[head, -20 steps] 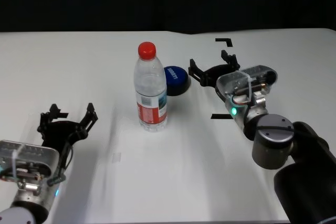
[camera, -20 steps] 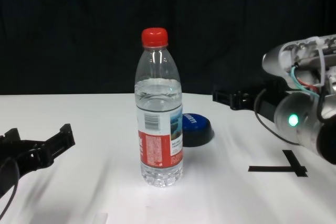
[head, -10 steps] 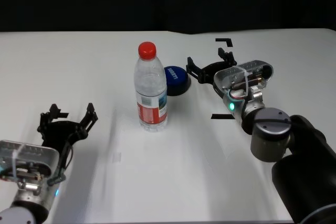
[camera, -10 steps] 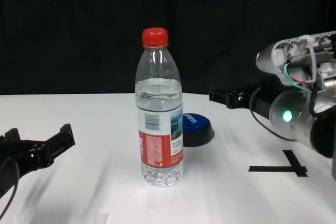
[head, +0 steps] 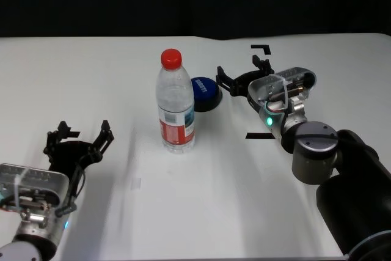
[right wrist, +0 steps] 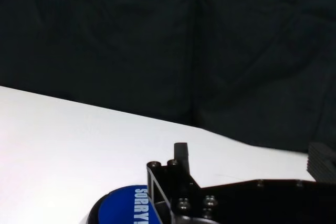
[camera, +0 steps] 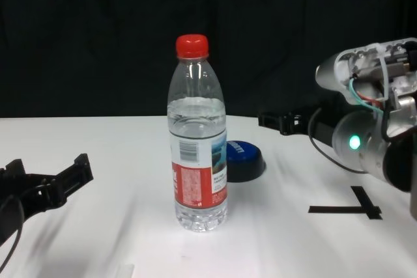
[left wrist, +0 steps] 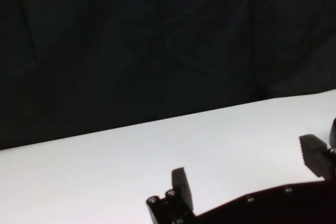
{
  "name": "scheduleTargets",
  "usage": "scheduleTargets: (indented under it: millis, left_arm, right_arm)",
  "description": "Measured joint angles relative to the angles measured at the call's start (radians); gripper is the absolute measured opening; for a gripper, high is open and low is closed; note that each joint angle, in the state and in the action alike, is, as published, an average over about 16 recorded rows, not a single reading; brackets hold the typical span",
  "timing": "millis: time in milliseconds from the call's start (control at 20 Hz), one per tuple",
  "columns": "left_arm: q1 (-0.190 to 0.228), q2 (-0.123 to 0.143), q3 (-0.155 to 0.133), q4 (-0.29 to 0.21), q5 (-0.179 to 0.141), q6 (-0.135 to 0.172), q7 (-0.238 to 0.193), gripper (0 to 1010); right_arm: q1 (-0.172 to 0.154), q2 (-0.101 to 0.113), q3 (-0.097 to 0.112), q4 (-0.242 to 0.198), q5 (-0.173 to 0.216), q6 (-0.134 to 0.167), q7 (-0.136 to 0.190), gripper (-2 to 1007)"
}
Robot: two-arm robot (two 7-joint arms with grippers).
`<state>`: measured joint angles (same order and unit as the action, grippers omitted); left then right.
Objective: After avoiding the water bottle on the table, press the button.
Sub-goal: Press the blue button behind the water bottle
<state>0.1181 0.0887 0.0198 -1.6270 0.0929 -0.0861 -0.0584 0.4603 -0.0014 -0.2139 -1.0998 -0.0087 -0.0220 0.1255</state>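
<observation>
Change: right tool (head: 242, 76) has crept leftward over the last second, toward the button (head: 204, 92), staying clear of the water bottle (head: 175, 103) on its right side.
Meaning: bottle looks cleared; press not yet made, tool just beside the button.
Right tool: fingers spread, holding nothing.
Left tool (head: 78, 141): parked near table (head: 91, 71) front-left, spread, empty.
Button: just behind-right of bottle.
Count: one bottle, one button, two tools, two tape marks.

White table (head: 91, 77) with black tape marks (head: 261, 47). Water bottle (head: 175, 104) stands upright on it. Button (head: 205, 93) sits just behind bottle, slightly right.
</observation>
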Motion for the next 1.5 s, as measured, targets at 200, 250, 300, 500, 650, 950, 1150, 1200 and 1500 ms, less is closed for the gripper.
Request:
scheduleTargets:
  millis: [200, 250, 300, 500, 650, 950, 1150, 1200, 1500]
  left_arm:
    - [0.000, 0.000, 0.000, 0.000, 0.000, 0.000, 0.000, 1003]
    - [0.000, 0.000, 0.000, 0.000, 0.000, 0.000, 0.000, 1003]
    - [0.000, 0.000, 0.000, 0.000, 0.000, 0.000, 0.000, 1003]
    - [0.000, 0.000, 0.000, 0.000, 0.000, 0.000, 0.000, 1003]
    - [0.000, 0.000, 0.000, 0.000, 0.000, 0.000, 0.000, 1003]
    - [0.000, 0.000, 0.000, 0.000, 0.000, 0.000, 0.000, 1003]
    - [0.000, 0.000, 0.000, 0.000, 0.000, 0.000, 0.000, 1003]
    - [0.000, 0.000, 0.000, 0.000, 0.000, 0.000, 0.000, 1003]
    - [0.000, 0.000, 0.000, 0.000, 0.000, 0.000, 0.000, 1003]
  right_arm:
    - [0.009, -0.001, -0.002, 0.014, 0.001, 0.000, 0.001, 1003]
    - [0.012, -0.002, -0.002, 0.018, 0.002, 0.000, 0.001, 1003]
    - [0.015, -0.002, -0.002, 0.022, 0.002, -0.001, 0.002, 1003]
    - [0.032, -0.005, -0.003, 0.048, 0.005, -0.004, 0.005, 1003]
    - [0.048, -0.008, -0.004, 0.072, 0.007, -0.008, 0.007, 1003]
    - [0.078, -0.014, -0.005, 0.119, 0.012, -0.017, 0.012, 1003]
    - [0.096, -0.019, -0.007, 0.149, 0.016, -0.024, 0.016, 1003]
    - [0.099, -0.020, -0.008, 0.155, 0.016, -0.025, 0.017, 1003]
    - [0.119, -0.028, -0.013, 0.192, 0.019, -0.034, 0.021, 1003]
